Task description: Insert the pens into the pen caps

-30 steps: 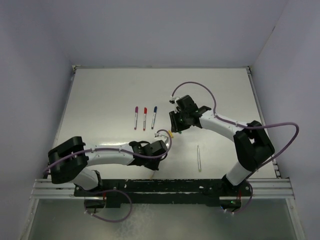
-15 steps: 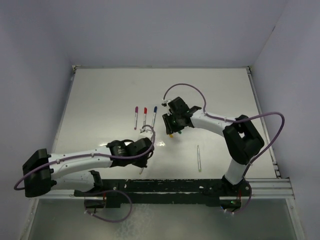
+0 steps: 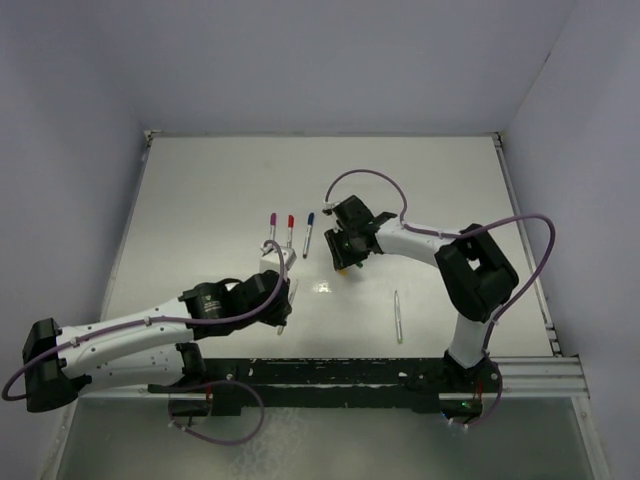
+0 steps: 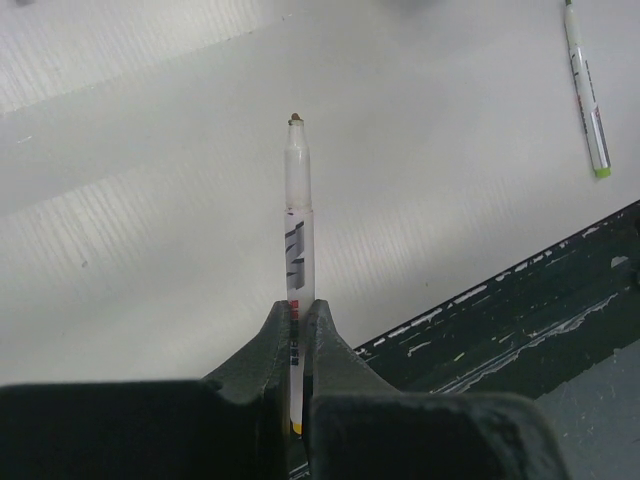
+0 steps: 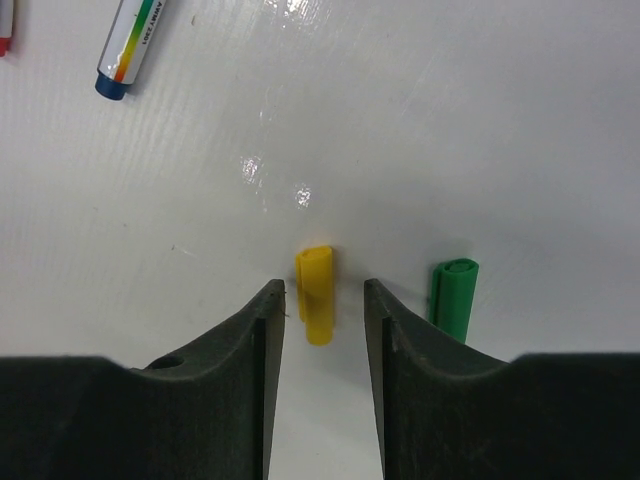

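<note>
Left gripper (image 4: 297, 312) is clamping an uncapped pen (image 4: 297, 200), while right gripper (image 5: 323, 286) is straddling the yellow cap (image 5: 314, 300), its jaws standing about a third open

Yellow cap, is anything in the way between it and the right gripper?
Nothing visible. The yellow cap lies in the gap between the open right gripper fingers; the green cap sits outside them.

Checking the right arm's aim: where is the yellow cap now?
Right wrist view: the yellow cap lies on the table between the tips of the open right claw, green cap beside it.
</note>
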Controlling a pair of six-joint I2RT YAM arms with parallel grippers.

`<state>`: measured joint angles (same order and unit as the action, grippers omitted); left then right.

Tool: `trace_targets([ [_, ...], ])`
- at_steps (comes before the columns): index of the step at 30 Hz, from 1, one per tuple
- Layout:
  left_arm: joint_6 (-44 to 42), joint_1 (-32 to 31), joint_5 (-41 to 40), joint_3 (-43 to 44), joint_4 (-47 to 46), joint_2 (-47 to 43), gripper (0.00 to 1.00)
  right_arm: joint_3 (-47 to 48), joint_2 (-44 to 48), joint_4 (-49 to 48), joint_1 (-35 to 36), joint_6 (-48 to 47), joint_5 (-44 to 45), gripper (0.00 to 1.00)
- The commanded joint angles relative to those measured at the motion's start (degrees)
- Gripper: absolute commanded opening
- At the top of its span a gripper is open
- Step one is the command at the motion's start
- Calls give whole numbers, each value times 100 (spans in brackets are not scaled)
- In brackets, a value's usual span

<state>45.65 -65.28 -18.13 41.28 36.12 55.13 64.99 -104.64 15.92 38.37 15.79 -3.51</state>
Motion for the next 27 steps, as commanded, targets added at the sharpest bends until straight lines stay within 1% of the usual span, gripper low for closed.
trace_targets([
  [1,-168,32,-189,90,-340,-67,0,203,-10,20,64,-82,158,40],
  [6,-206,57,-208,109,-443,-46,0,176,-77,128,167,-50,352,35],
  [13,-232,157,-239,109,-415,-152,0,22,-173,331,429,37,840,35],
  [15,-240,186,-244,102,-395,-174,0,-23,-224,393,509,81,963,33],
  [18,-261,229,-252,100,-369,-177,0,-81,-338,430,625,151,1079,26],
  [20,-281,243,-252,99,-377,-166,0,-75,-462,505,647,201,1126,14],
  [22,-300,259,-252,101,-384,-147,0,-79,-531,562,674,236,1152,1],
  [27,-411,270,-288,118,-518,-109,0,34,-348,745,687,333,1334,0],
])
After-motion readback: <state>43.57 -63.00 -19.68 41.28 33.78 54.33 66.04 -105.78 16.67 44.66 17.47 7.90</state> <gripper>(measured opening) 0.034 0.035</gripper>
